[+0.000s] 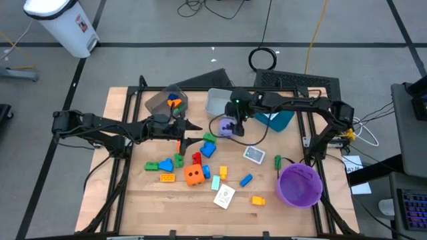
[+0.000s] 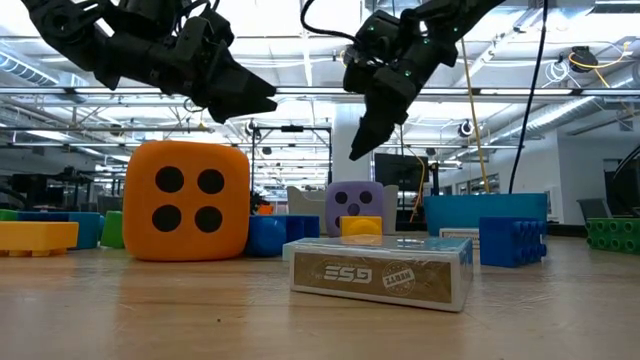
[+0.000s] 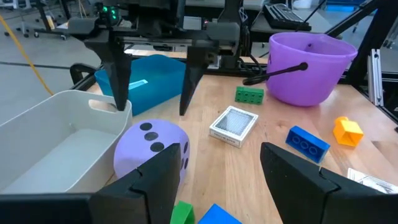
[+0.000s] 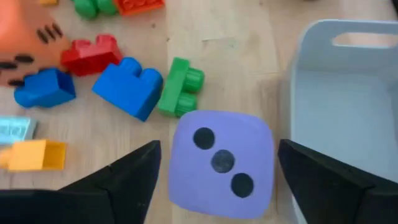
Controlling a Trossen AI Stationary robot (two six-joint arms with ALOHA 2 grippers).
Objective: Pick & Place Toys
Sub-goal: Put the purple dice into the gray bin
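Observation:
The purple dotted die [image 1: 227, 128] rests on the table beside the grey bin [image 1: 217, 101]; it also shows in the right wrist view [image 4: 221, 162] and the low view [image 2: 355, 203]. My right gripper [image 1: 233, 119] hangs open above it, pointing down, with a finger on either side [image 4: 219, 149] and clear of it. My left gripper [image 1: 197, 132] is open and empty to the left of the die, pointing toward it [image 3: 221, 155]. The orange die [image 1: 194, 175], several small blocks [image 1: 207, 150] and a card pack [image 1: 254, 155] lie on the table.
A teal bin [image 1: 277, 119] stands right of the grey bin. A brown bin [image 1: 167, 100] at the far left holds blocks. The purple bowl [image 1: 299, 185] stands at the near right. A green block [image 3: 249, 94] and a blue block [image 3: 307, 143] lie near it.

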